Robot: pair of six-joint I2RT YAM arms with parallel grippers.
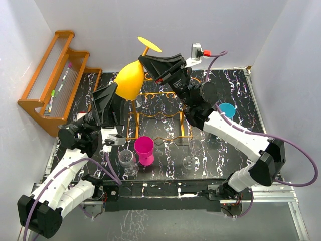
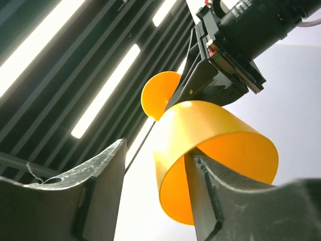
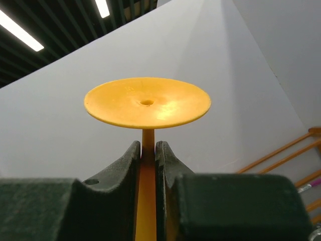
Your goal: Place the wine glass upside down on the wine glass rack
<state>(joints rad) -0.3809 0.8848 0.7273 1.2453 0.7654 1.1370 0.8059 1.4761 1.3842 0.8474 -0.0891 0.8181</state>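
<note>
Wine glass (image 1: 128, 80): yellow, in the air above the far end of the rack, inverted but tilted.
Long axis: slanting from the foot (image 3: 147, 103), high and toward the far right, down to the bowl (image 2: 220, 145), low and toward the near left; not yet vertical.
Right gripper (image 3: 147, 150): fingers pressed together on the stem (image 3: 147, 201) next to the bowl, carrying the glass.
Left gripper (image 2: 158, 150): fingers spread wide at the mouth of the bowl; one finger (image 2: 205, 201) overlaps the rim, contact impossible to tell.
Wine glass rack (image 1: 158, 115): orange-gold wire frame standing on the table (image 1: 235, 150) between the two arms, below the glass and nearer the arm bases.
Direction from glass to rack: down and toward the near edge.
Nearer arm: right, holding the stem; left beside the bowl, placed to steady or guide it.
Coming move, as a judgement: axis to be swung upright with the bowl straight down, then the stem lowered into a slot at the frame's edge so that the foot rests on the wire.
Grip: next to the bowl, leaving some bare stem under the foot for the wire.
Near the rack's front: pink glass (image 1: 145, 149), touching or just beside the frame.
</note>
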